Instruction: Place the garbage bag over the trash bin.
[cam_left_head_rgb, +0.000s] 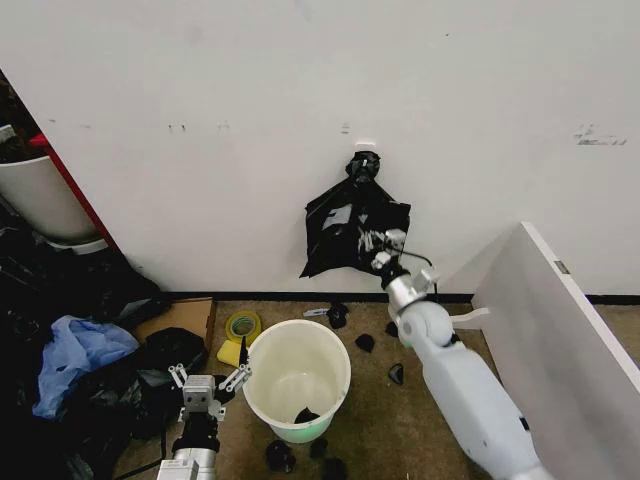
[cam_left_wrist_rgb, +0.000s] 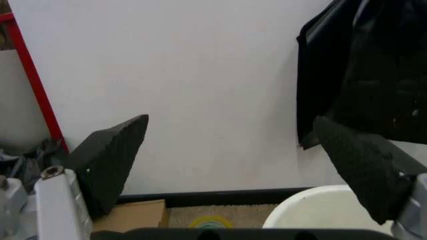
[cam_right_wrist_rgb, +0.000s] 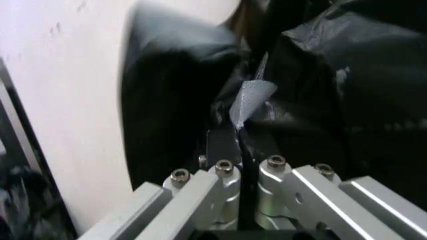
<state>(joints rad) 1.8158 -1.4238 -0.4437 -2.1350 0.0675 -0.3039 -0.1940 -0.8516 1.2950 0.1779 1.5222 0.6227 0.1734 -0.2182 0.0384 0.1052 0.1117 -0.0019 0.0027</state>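
Right claw (cam_left_head_rgb: 381, 250) is up at the wall, pinched shut on the lower part of the garbage bag (cam_left_head_rgb: 352, 228), which hangs flat against the white wall (cam_left_head_rgb: 200, 120) from a knot on a hook. From my right wrist view the two fingers are pressed together with a fold of black film caught between them, so I'd say I've got hold of it, though how many layers I've got I can't tell.

Left claw (cam_left_head_rgb: 209, 380) sits well above the floor, fingers spread wide with nothing in them, just beside the rim of the trash bin (cam_left_head_rgb: 297, 372). The bin stands upright on the brown floor below the bag, well apart from it, with a small dark scrap lying inside at the bottom.

On handling: this stuff looks thin, glossy and crinkly, so I'm guessing it weighs almost nothing but is slippery and floppy. It won't hold any shape, and it'll sag and cling to itself once it comes off the wall. Could tear if I yank hard against the hook. Best grip, I reckon, is near an edge or the open mouth, pinching a single layer so the mouth can be spread over the rim. A bunched fold like the one I have now is fine for pulling it free but not for opening it.
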